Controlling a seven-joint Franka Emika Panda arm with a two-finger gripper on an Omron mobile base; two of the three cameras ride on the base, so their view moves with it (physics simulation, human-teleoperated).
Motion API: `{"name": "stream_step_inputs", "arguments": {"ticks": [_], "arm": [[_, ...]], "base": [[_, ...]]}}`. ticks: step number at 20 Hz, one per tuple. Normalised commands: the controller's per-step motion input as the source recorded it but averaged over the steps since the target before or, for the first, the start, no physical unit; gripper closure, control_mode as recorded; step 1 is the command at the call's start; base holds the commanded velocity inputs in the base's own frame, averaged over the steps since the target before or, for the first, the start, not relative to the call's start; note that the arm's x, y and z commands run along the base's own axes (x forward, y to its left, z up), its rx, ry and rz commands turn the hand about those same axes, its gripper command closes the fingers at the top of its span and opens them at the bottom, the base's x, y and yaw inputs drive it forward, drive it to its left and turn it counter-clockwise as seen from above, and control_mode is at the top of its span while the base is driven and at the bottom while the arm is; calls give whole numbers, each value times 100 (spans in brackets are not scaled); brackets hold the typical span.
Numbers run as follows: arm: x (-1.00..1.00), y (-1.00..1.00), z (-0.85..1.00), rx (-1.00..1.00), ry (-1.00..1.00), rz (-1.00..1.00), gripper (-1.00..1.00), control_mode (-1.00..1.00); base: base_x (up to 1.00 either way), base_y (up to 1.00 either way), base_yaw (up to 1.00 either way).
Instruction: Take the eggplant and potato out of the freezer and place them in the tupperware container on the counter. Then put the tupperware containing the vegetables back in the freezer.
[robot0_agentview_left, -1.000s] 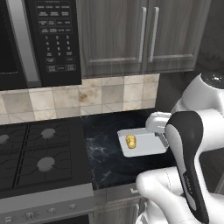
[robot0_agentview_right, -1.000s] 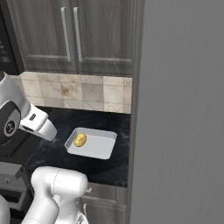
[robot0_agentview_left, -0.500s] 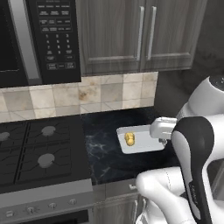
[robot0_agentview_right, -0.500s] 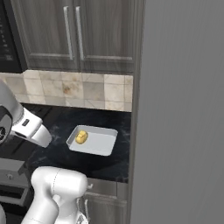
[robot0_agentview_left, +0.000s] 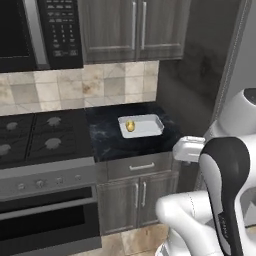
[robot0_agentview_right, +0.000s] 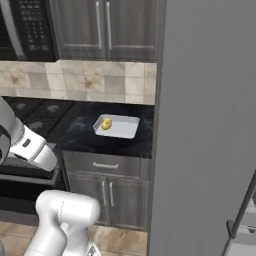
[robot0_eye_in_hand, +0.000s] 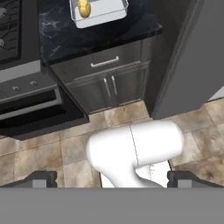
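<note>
From the left base view, you have one shallow pale grey-white tupperware container (robot0_agentview_left: 141, 125) on the black marble desk (robot0_agentview_left: 107, 139), holding one yellow-tan potato (robot0_agentview_left: 130, 126) (firm, probably light; pinch its sides). Right base view: one grey freezer (robot0_agentview_right: 210, 125), right. Hand view: gripper (robot0_eye_in_hand: 110, 179) spread, empty.

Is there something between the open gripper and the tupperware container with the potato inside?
Nothing visible blocks it. The gripper is open, back from the counter above the floor. The tupperware container with the potato sits uncovered on it.
</note>
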Motion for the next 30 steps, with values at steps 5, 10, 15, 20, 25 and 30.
{"name": "stream_step_inputs", "arguments": {"ticks": [5, 10, 15, 20, 25, 30], "arm": [[0, 0, 0, 0, 0, 0, -100, 100], [0, 0, 0, 0, 0, 0, -100, 100], [0, 0, 0, 0, 0, 0, -100, 100], [0, 0, 0, 0, 0, 0, -100, 100], [0, 0, 0, 0, 0, 0, -100, 100], [0, 0, 0, 0, 0, 0, -100, 100]], "base": [[-44, -35, -5], [0, -85, 0], [10, -96, 0], [1, -89, 0], [3, -84, 0], [17, -63, 0]]}}
